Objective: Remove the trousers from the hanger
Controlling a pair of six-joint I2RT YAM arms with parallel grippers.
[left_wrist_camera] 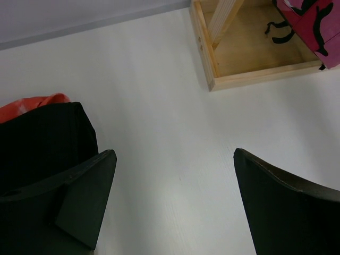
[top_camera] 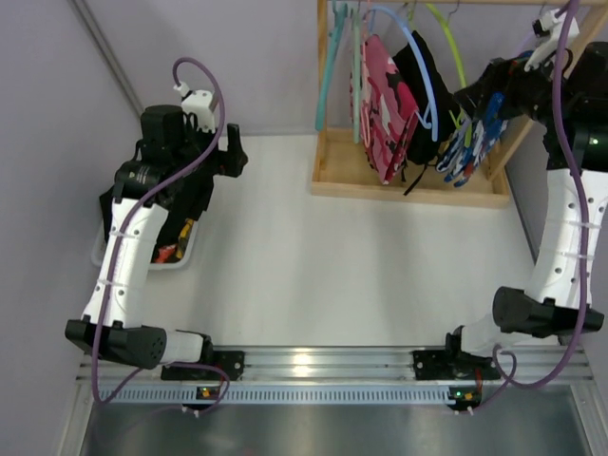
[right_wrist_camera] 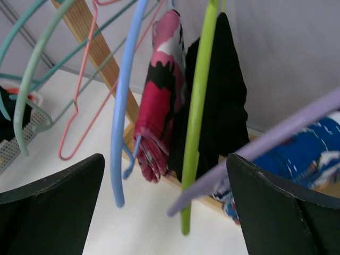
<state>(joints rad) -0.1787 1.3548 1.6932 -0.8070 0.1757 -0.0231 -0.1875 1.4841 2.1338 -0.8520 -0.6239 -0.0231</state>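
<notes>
Fingers of the right gripper (right_wrist_camera: 167, 212) stand wide apart with nothing between them, facing the hanging row from close by. The left gripper (left_wrist_camera: 180, 207) is likewise spread and empty, high over the table (left_wrist_camera: 159, 106) well away from the rack, beside a white bin (top_camera: 98, 258). Nearest the right claw, the blue-and-white trousers (right_wrist_camera: 311, 154) hang behind a purple hanger (right_wrist_camera: 265, 143). Next along come the black trousers (right_wrist_camera: 220, 106) by a green hanger (right_wrist_camera: 196, 122), then the pink-red camouflage trousers (right_wrist_camera: 159, 117) beside a blue hanger (right_wrist_camera: 125, 106). All of them hang over the wooden rack (top_camera: 408, 180) at the table's far right. These look like light, limp cloth that should bunch easily and slide off a smooth bar with little pull. The thin plastic hangers will probably swing or lift with any tug. A pinch on the thick folded lower edge, clear of the hanger wire, seems the safest hold.
</notes>
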